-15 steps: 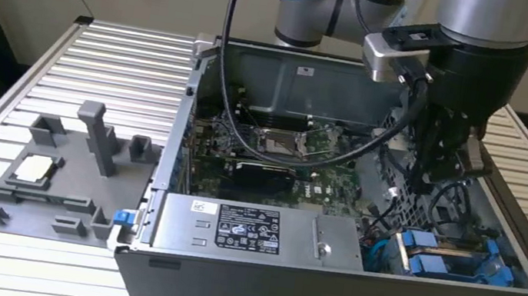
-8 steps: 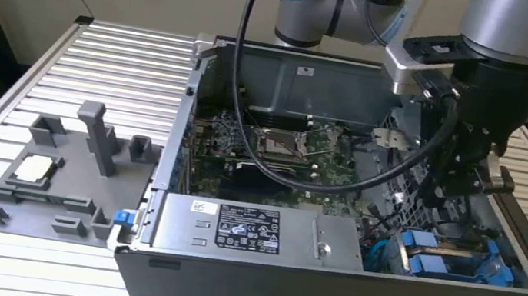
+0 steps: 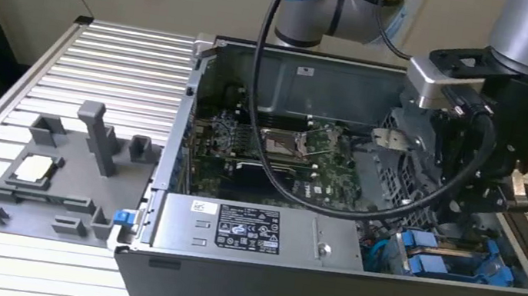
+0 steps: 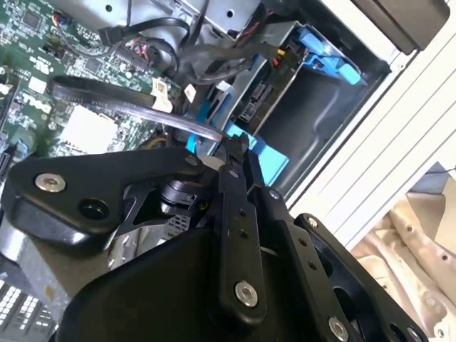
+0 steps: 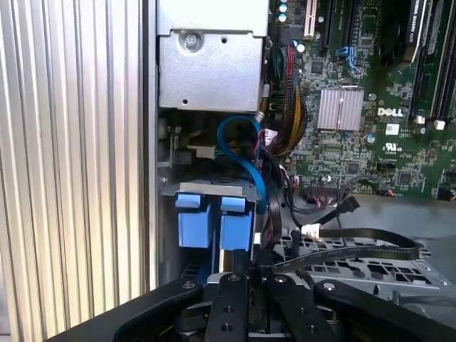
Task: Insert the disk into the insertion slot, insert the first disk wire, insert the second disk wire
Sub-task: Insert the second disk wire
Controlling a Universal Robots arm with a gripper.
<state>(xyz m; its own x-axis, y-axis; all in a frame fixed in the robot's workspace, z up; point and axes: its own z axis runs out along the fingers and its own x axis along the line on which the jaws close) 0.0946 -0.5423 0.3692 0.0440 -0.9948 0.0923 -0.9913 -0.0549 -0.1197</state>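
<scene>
The disk's blue carrier (image 3: pixel 445 260) sits inside the insertion slot (image 3: pixel 522 266) at the case's corner on the exterior view's right. Its blue tabs (image 5: pixel 214 226) lie just ahead of my gripper (image 5: pixel 251 274) in the first wrist view. The second wrist view has blue carrier plastic (image 4: pixel 324 53) in the grey bay (image 4: pixel 299 125). My gripper (image 4: pixel 236 146) hangs low inside the case over this bay. Its fingers (image 4: pixel 231 214) are drawn together on the end of a flat black disk wire (image 5: pixel 356 244), whose other stretch (image 4: pixel 107 92) curves across the motherboard.
A silver power-supply box (image 3: pixel 252 232) lies along the case's front wall. The motherboard (image 3: pixel 273 157) fills the middle, and the arm's thick black cable (image 3: pixel 271 172) loops over it. A grey fixture tray (image 3: pixel 52 180) with posts stands on the ribbed table at the exterior view's left.
</scene>
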